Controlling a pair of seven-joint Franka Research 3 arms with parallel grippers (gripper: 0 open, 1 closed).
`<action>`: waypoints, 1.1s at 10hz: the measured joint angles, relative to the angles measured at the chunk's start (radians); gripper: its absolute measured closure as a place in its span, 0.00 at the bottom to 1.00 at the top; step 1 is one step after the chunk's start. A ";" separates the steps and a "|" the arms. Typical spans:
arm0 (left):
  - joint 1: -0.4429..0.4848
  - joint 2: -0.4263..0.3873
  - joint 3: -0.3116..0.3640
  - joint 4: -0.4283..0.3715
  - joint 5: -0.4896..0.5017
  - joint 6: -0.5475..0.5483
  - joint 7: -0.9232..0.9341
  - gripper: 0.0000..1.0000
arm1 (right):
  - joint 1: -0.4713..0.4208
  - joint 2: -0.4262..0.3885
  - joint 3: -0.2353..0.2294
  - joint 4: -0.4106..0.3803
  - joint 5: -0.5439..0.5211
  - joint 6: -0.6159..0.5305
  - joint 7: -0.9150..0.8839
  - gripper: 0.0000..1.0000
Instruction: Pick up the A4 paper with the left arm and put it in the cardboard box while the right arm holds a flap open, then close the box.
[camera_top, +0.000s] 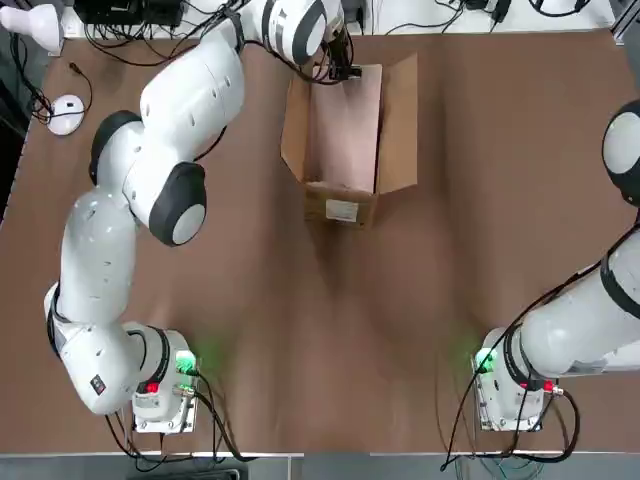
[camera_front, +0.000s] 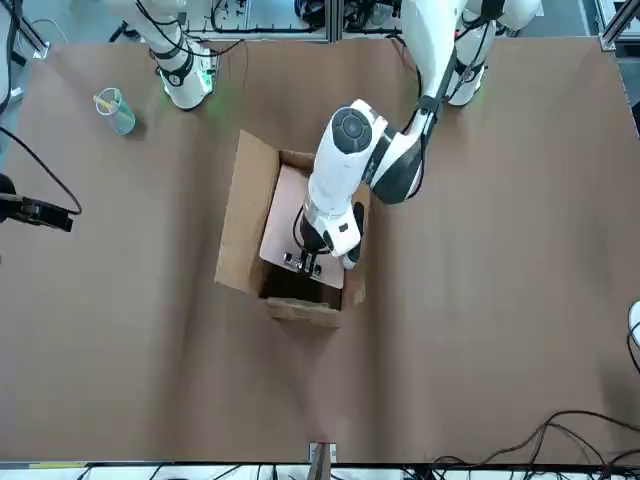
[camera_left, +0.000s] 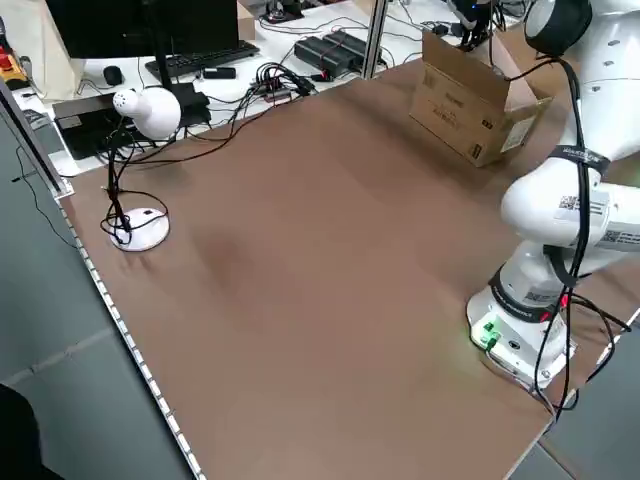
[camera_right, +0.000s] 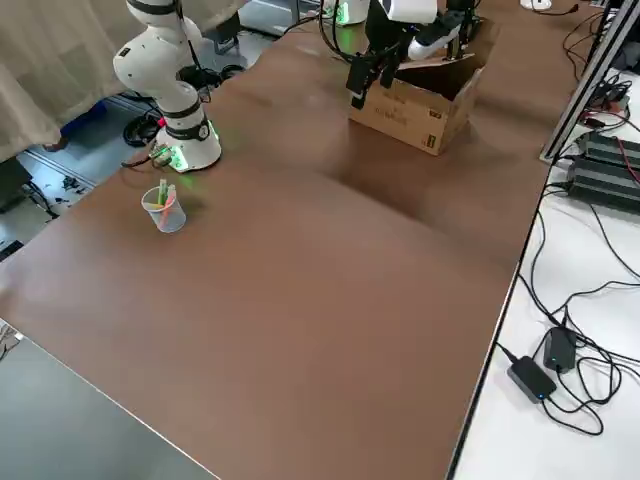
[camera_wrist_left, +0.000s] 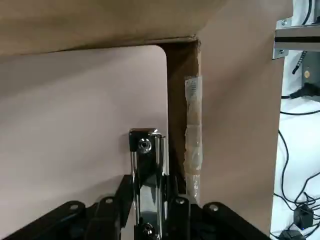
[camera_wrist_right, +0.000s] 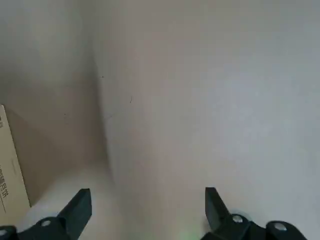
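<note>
I find the paper (camera_top: 345, 135) lying inside the open box (camera_top: 398, 140), long axis along the box's length, clip end toward the far end. My left gripper (camera_top: 343, 71) is closed on that clip. Right gripper (camera_wrist_right: 150, 210) hangs spread wide, holding nothing.

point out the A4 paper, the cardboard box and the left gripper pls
A4 paper (camera_top: 345, 140), top view, middle of the pink sheet inside the box.
cardboard box (camera_top: 340, 208), top view, labelled short end face.
left gripper (camera_top: 343, 72), top view, between its fingertips at the sheet's far end.
</note>
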 joint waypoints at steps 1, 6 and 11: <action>0.000 0.004 0.000 0.000 0.000 0.000 0.000 0.68 | 0.000 0.000 0.000 0.000 0.000 0.000 0.002 0.00; -0.001 0.024 0.000 -0.002 0.000 0.000 -0.001 0.70 | 0.000 0.000 0.000 -0.001 0.000 0.000 0.004 0.00; -0.002 0.034 0.000 -0.001 0.000 0.000 0.000 0.37 | 0.000 0.000 0.000 -0.001 0.000 0.000 0.005 0.00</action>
